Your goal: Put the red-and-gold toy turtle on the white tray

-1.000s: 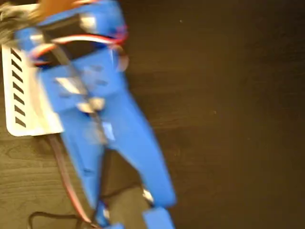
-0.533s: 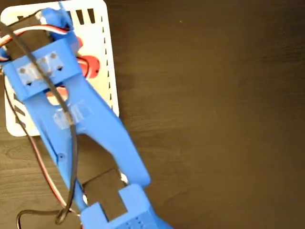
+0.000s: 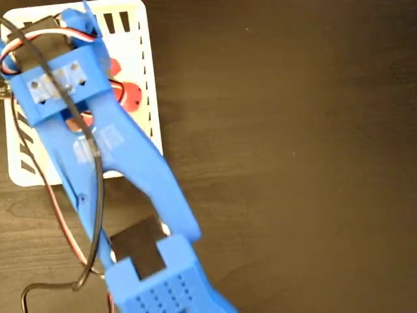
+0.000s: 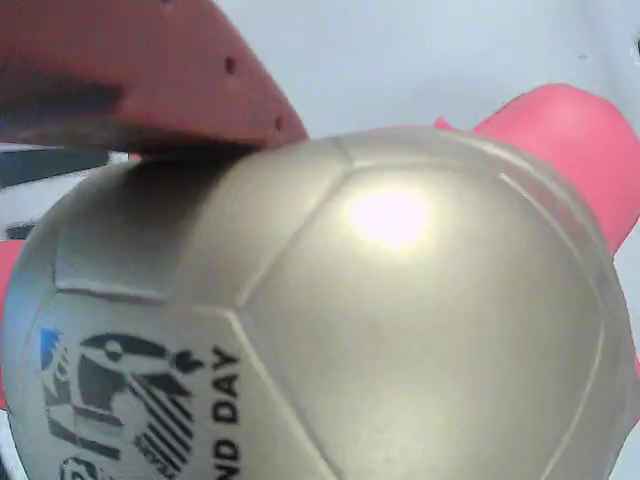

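The arm has shifted slightly over the white tray (image 3: 148,98); the gripper's (image 4: 215,135) opening cannot be told, so the red-and-gold toy turtle (image 4: 330,310) might drag along when it lifts.

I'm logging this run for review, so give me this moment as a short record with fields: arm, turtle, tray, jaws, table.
arm: blue arm reaches from the lower edge of the fixed view up over the tray
turtle: red-and-gold toy turtle fills the wrist view, gold shell with black print; in the fixed view only red parts show beside the arm, over the tray
tray: white tray, slotted walls, upper left of the fixed view, partly hidden by the arm
jaws: a red finger lies against the shell; open or shut cannot be told
table: dark wood table
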### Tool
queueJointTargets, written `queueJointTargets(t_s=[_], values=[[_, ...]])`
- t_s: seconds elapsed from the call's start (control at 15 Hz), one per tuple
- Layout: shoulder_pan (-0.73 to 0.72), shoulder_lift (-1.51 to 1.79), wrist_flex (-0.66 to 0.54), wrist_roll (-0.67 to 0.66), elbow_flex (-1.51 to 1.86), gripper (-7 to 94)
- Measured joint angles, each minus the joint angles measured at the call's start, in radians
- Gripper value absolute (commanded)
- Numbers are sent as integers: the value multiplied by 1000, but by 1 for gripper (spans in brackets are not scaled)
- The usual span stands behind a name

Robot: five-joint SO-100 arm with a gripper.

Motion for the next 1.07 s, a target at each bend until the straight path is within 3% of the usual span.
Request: queueJointTargets(t_s=[0.33,0.4,0.53,0.6,0.87,1.07], values=[[8,-69,-2,-5,-72,0],[9,-69,-2,-14,-83,5],[11,-69,-2,-17,-95,32],[11,-69,-2,-21,-97,34],[11,-69,-2,-49,-97,59],[11,-69,-3,-54,-86,59]])
